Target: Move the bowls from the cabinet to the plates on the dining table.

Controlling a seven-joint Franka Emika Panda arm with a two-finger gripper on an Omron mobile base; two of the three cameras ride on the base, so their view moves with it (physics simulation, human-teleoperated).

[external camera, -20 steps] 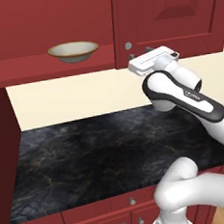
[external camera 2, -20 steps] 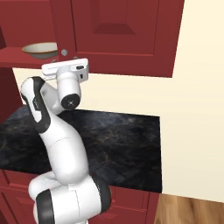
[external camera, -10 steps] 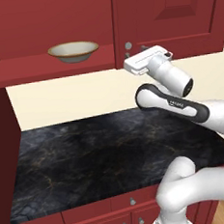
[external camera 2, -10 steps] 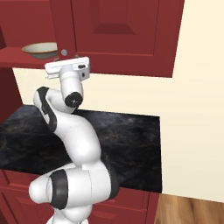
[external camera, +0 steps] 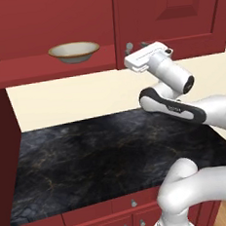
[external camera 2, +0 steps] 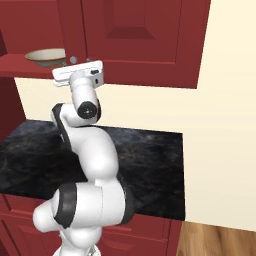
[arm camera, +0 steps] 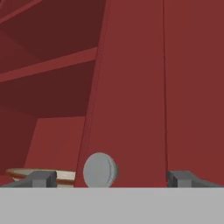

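Note:
One shallow bowl (external camera: 74, 51) with a tan-gold rim sits on the red shelf of the cabinet (external camera: 169, 16), in the open section left of a closed panelled door. The same bowl (external camera 2: 46, 56) appears in the right base view, and its rim (arm camera: 24, 173) shows low at the left of the hand view. My gripper (arm camera: 111, 179) is open and holds nothing. Its fingertips (arm camera: 41, 178) stand wide apart, facing the door edge just to the right of the bowl. The door's round silver knob (arm camera: 100, 169) lies between them. The hand (external camera: 146, 57) hovers at shelf height. The plates and the dining table are out of view.
A black marble counter (external camera: 105, 160) runs below the cabinet, with red drawers (external camera: 129, 206) under its front edge. A cream wall (external camera 2: 225, 125) rises behind and to the right. A dark red side panel (external camera: 3, 145) closes the left end.
The hand has crept slightly up and left toward the door knob, and the arm's elbow has swung lower and outward. The gripper stays open and the bowl has not moved.

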